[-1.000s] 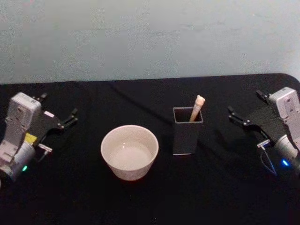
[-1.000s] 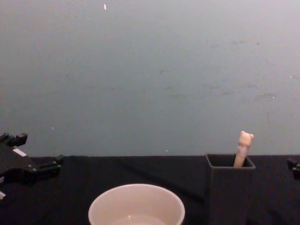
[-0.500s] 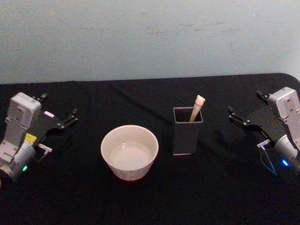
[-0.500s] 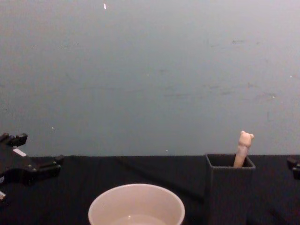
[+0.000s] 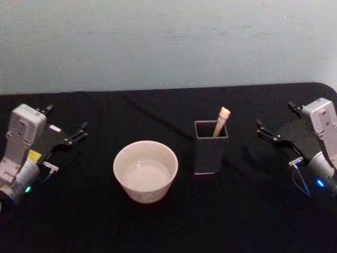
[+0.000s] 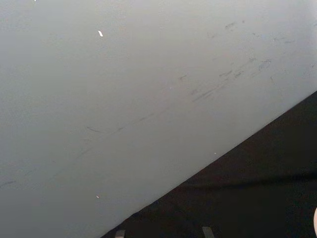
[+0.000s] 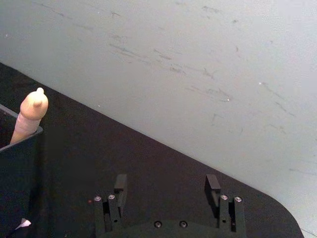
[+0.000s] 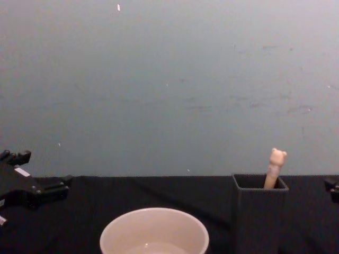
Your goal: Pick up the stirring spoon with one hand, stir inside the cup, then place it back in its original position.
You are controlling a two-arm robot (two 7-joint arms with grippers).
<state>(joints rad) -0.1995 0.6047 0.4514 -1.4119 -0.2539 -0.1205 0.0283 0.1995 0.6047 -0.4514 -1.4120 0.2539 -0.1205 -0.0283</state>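
Nothing on your table had visibly shifted against the picture a second earlier: both arms kept their stations and the spoon kept its lean.

1. Slim stirring spoon, cream handle with a tiny bear-head top [image 5: 221, 120]. It stood in the holder and leaned toward the far right corner of the mouth. The bear head rose clear above the rim and the bowl was hidden inside. That exposed top was probably the only part you could grasp.

2. Tall dark grey box-shaped holder with a square mouth [image 5: 208, 155]. It stood upright on the black cloth-covered table [image 5: 158, 108], just right of the cup and apart from it. The short gap suited a brief carry.

3. Wide round cream-white cup with a thick rim [image 5: 143, 194]. It stood upright with its mouth open upward. You could not tell whether it held liquid.

4. Left gripper [image 5: 66, 119]. It was parked at the table's left side, well apart from the cup. Its jaws were spread and it held nothing.

5. Right gripper [image 5: 274, 115]. It was parked at the right side, the nearer of the two to the holder. Its jaws were spread wide and it was empty, and its wrist view caught the bear head. The pick likely fell to this arm.

Status: pick-up not yet begun.
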